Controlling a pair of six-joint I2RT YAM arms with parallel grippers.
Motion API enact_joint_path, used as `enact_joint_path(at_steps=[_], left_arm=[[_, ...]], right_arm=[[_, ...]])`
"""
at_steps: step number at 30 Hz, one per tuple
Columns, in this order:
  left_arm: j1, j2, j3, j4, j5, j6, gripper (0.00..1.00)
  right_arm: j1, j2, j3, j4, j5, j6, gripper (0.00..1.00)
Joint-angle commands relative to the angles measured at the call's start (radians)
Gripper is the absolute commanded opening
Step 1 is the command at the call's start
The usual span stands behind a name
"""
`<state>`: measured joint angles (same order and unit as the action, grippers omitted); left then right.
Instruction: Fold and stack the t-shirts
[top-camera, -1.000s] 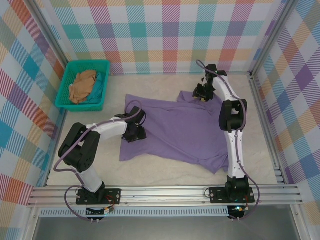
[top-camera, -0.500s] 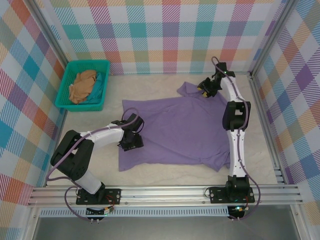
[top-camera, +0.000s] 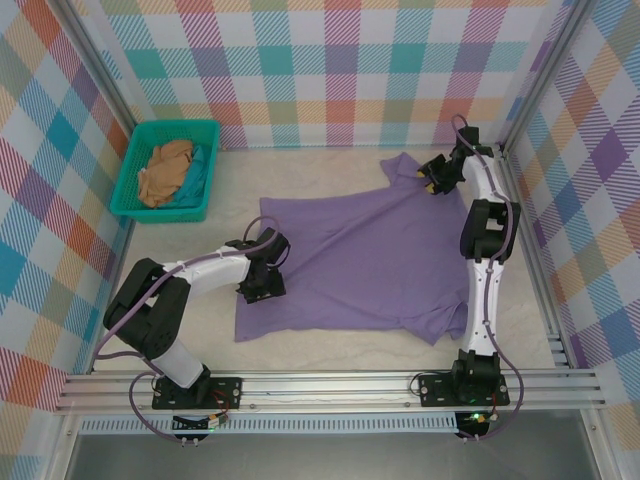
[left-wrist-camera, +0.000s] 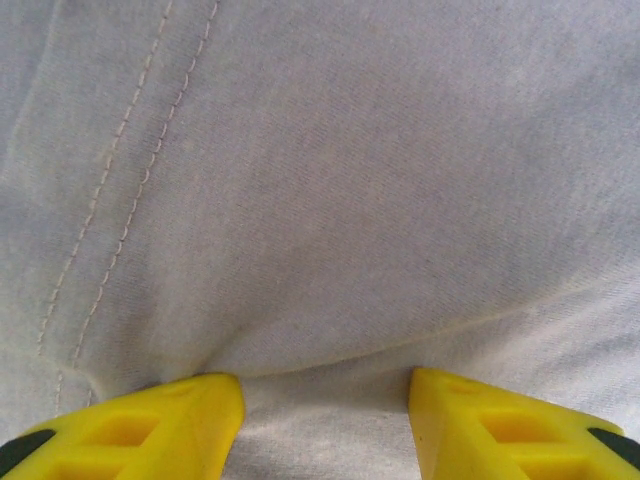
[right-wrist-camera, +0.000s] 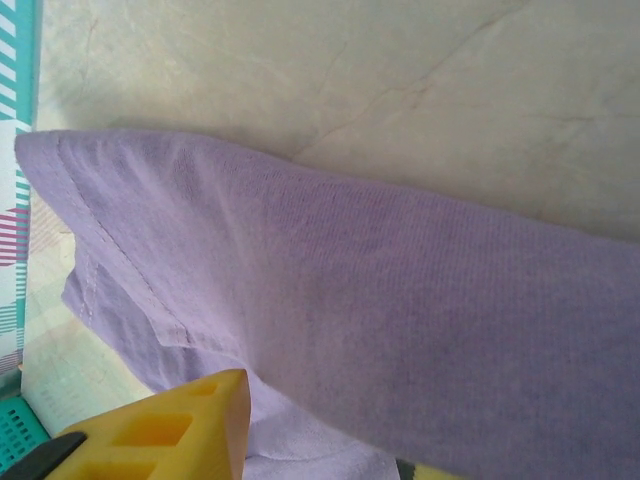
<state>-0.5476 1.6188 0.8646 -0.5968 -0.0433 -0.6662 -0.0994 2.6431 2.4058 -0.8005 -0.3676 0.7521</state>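
Observation:
The lavender t-shirt (top-camera: 370, 260) lies spread across the middle of the table, stretched between both arms. My left gripper (top-camera: 262, 280) sits low on its left edge. In the left wrist view its yellow fingers (left-wrist-camera: 150, 420) stand on either side of a raised fold of the cloth (left-wrist-camera: 350, 200), half open. My right gripper (top-camera: 432, 180) is at the far right, part open on the shirt's far sleeve corner, which it holds taut. In the right wrist view, purple cloth (right-wrist-camera: 400, 300) runs between the jaws (right-wrist-camera: 330, 445). A tan t-shirt (top-camera: 165, 170) lies crumpled in the basket.
The teal plastic basket (top-camera: 130, 205) stands at the back left against the checked wall, with teal cloth beside the tan shirt. Bare table shows behind the shirt (top-camera: 300, 170) and along the near edge. A metal frame post (top-camera: 520, 200) runs close to the right arm.
My right gripper has drawn the shirt's far sleeve rightward toward the back right corner, pulling the cloth flatter. The left gripper slid slightly nearer with the left edge and then held.

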Motion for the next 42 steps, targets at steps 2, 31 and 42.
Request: enact_joint_path(at_steps=[2,31,42], left_arm=[[-0.002,0.052,-0.094,-0.162,-0.006,-0.021,0.51],[-0.020,0.130,0.362,-0.308,-0.063,0.075,0.52],[-0.164,0.446,0.852,-0.322,0.014,0.157,0.50]], right_arm=[[-0.022,-0.074,-0.069,-0.042,0.103,-0.032,0.44],[0.030,-0.175,-0.154,-0.111,0.082,-0.465,0.22],[0.032,-0.048,-0.087,-0.174,0.010,-0.376,0.10]])
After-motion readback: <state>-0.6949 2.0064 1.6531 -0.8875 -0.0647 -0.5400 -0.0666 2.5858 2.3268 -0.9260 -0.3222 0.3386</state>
